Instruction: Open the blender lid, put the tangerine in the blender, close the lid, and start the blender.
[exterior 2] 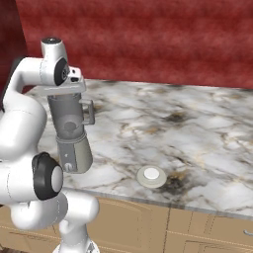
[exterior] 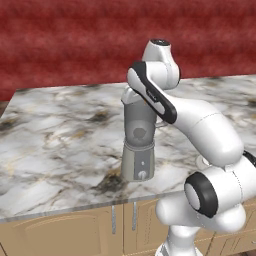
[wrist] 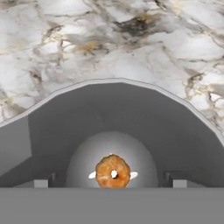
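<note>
Tangerine (wrist: 113, 171) inside the open blender (exterior: 138, 142), hand directly above the jar.

The blender stands near the front edge of the marble counter (exterior: 55, 135), its knob facing front. In the hand view the orange fruit lies at the bottom of the grey jar, free of the gripper (wrist: 111, 186), whose 2 finger tips (wrist: 41, 183) stand wide apart on either side of it, holding nothing. The blender lid (exterior 2: 151, 176) lies flat on the counter close to the front edge, to the blender's right and apart from it.
</note>
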